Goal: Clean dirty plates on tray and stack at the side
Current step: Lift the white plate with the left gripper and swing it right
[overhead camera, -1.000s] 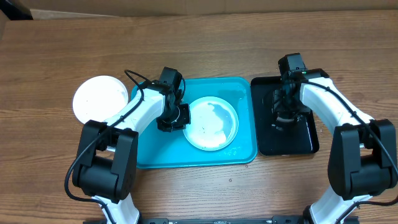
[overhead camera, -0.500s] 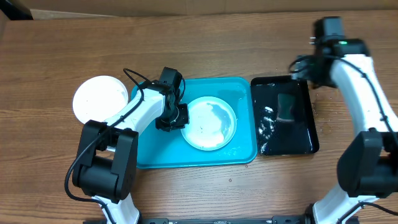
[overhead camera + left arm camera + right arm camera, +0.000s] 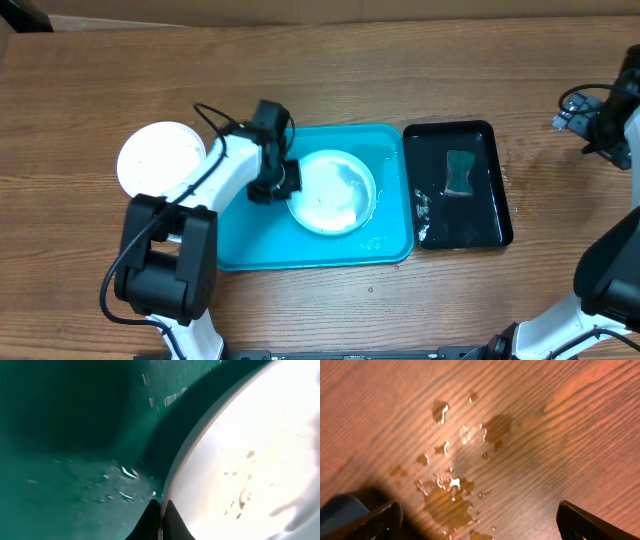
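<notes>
Wet glossy plast. tray (image 3: pixel 300 252), wood-grain tbl (image 3: pixel 300 70)

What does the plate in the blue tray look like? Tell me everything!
The plate is round, pale and plastic-looking, with a raised rim. It sits inside the turquoise tray, near its middle. Small dark smears and a wet-looking patch mark its face. The left gripper pinches its left rim.

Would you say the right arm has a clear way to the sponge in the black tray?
Probably yes: the sponge lies uncovered in the black tray, nothing above it, and the right pincer hangs open over the table nearby.
</notes>
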### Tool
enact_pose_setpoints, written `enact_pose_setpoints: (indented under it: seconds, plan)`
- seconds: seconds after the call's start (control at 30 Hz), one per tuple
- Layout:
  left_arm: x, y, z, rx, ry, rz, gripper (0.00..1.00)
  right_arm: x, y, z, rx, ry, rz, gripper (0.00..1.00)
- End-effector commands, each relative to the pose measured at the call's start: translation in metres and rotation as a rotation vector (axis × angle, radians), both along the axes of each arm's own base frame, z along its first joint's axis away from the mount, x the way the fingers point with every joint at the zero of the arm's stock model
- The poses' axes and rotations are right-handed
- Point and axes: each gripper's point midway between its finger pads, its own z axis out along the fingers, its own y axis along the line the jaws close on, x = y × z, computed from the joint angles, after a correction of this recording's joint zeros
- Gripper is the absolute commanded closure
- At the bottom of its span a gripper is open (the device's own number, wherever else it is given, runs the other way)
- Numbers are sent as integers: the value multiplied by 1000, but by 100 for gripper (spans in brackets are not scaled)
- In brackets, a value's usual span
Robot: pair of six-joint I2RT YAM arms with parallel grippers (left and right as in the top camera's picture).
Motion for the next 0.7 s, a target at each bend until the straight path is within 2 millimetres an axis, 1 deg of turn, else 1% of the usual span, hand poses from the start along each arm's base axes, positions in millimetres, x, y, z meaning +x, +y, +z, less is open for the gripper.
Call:
enact_pose_setpoints:
  seconds: [0.0,0.13,0.17,0.23,0.3,0.5,0.67]
  plan:
    - [36,7,35,-25,-106,-11,96,6,3,8,34,-50,-9,0]
    - [54,-2,65,-70,-168,-51,96,6,3,7,34,-50,-9,0]
    - [59,-7,74,-80,-189,-59,96,6,3,7,34,-50,-9,0]
    - [63,-16,82,-96,-212,-75,96,6,3,7,34,-50,-9,0]
    - [66,-30,88,-109,-240,-105,96,6,3,7,34,-50,-9,0]
    - [67,-86,97,-138,-334,-218,96,6,3,7,34,-50,-9,0]
    - [67,-140,110,-121,-471,-298,96,6,3,7,34,-50,-9,0]
